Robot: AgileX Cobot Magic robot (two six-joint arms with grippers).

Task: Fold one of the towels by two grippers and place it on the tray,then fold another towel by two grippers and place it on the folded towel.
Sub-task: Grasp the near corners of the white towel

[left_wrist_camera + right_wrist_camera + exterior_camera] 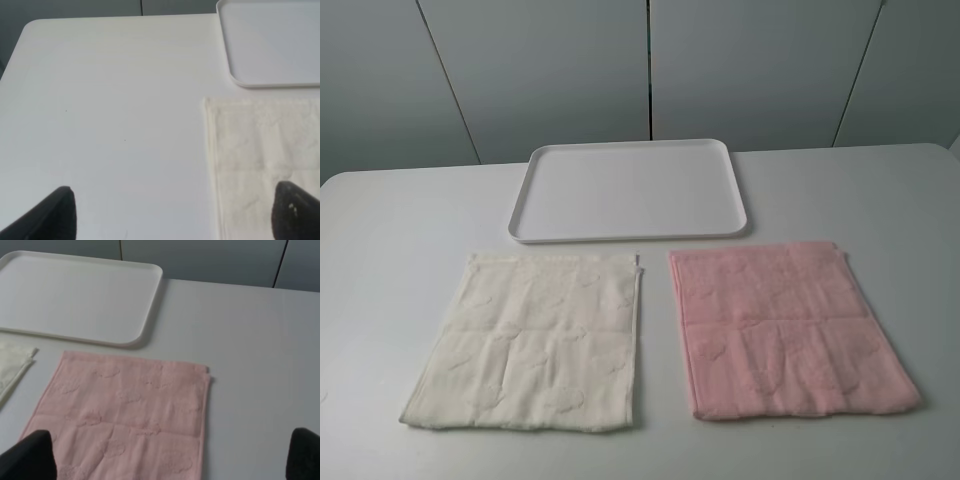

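Nearest the camera rig, both arms sit back from the cloth and neither shows in the high view. The left tool (175,217) has its two black fingers spread wide apart with nothing between them. One finger hangs over bare worktop (390,250), the other over the side strip of the cream towel (525,340). The right tool (167,457) is likewise spread wide and empty, poised over the near part of the pink towel (785,330).

In the high view the cream towel lies flat in the lower left of the frame and the pink towel lies flat in the lower right, with a narrow strip of worktop between them. Both are unfolded and close to square, so neither has a marked long axis; their near and far edges run across the frame.

The coming move likely turns on this: the cream towel lies on the left arm's side, inward from the left tool, so the left arm is nearer. The right wrist view catches only one cream corner at its border, so the right arm would probably have to reach across the pink towel.

Beyond both towels, at upper centre, the tray (630,238) lies bare, its long side across the frame, just beyond their far edges.
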